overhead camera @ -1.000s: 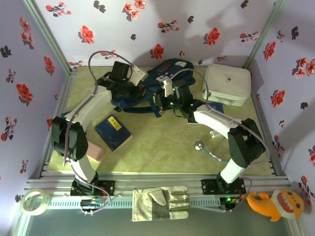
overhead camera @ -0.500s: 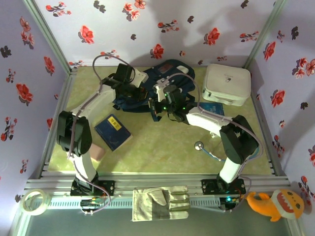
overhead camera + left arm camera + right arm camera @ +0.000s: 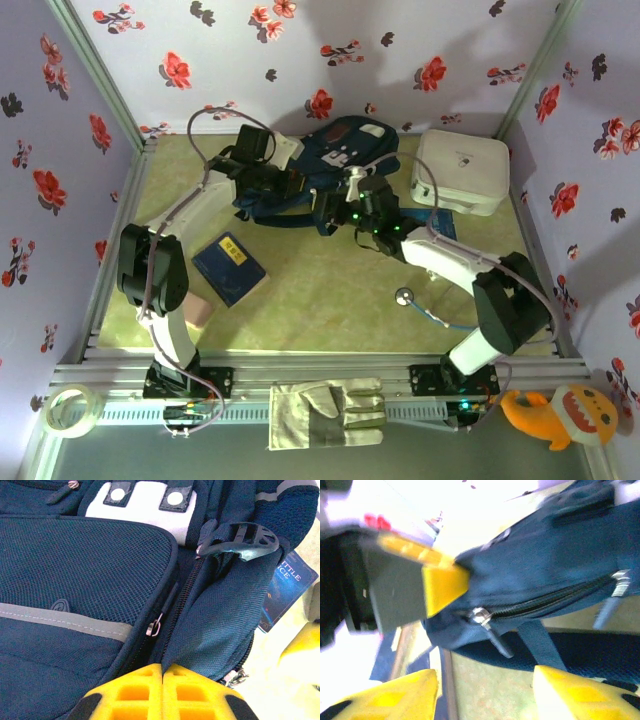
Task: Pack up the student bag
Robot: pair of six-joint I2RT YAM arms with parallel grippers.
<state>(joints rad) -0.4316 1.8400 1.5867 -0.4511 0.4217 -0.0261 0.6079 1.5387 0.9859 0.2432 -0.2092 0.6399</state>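
Observation:
The student bag [image 3: 340,150], navy with white patches, lies at the back middle of the table. My left gripper [image 3: 292,186] is shut on a fold of the bag's fabric [image 3: 210,625] beside its open zip, and the yellow fingertips [image 3: 162,669] meet on the cloth. A metal zip pull [image 3: 154,627] hangs just above them. My right gripper [image 3: 333,206] stands open [image 3: 485,695] just under the bag's lower edge [image 3: 545,565]. Nothing lies between its fingers [image 3: 395,695]. A zip slider with its pull [image 3: 490,625] hangs in front of them, untouched.
A blue book [image 3: 230,268] and a pink block [image 3: 195,308] lie front left. The white zip case [image 3: 460,170] stands at back right, with another book [image 3: 442,220] near it and a stethoscope [image 3: 405,296] in front. A glove [image 3: 325,412], tape roll [image 3: 70,410] and plush toy [image 3: 560,415] lie off the table's near edge.
My right gripper was shut by the bag and now stands open; its arm has shifted slightly right. The left gripper keeps its hold and the bag has shifted a little right.

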